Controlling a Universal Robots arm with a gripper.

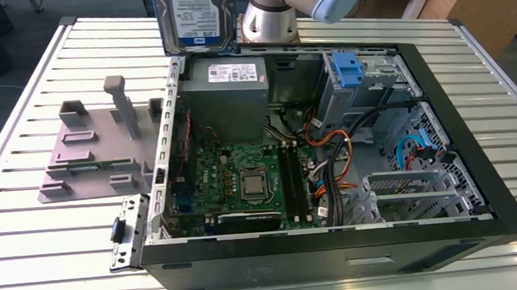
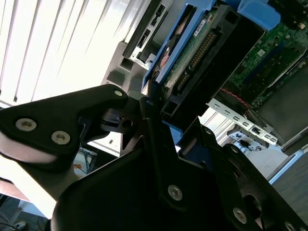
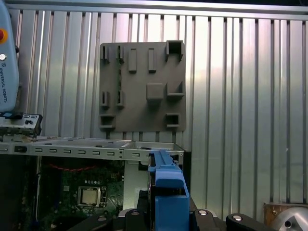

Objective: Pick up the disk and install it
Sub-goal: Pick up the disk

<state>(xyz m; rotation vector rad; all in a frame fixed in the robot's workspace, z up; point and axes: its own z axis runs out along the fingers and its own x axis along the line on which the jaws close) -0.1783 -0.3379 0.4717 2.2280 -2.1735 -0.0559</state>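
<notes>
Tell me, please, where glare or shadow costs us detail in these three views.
In the second wrist view glare washes the table white, while the disk's near side is in dark shadow; in the first wrist view bright streaks run along the slats and the computer case is dim inside; in the exterior view light is even, with mild sheen on the slats.

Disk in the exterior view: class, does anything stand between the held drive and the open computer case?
Nothing visible does. The silver-grey metal disk with its blue plastic bracket, gripped by the hand, hangs above the open black computer case. Orange and black cables lie inside beside the metal drive cage.
</notes>
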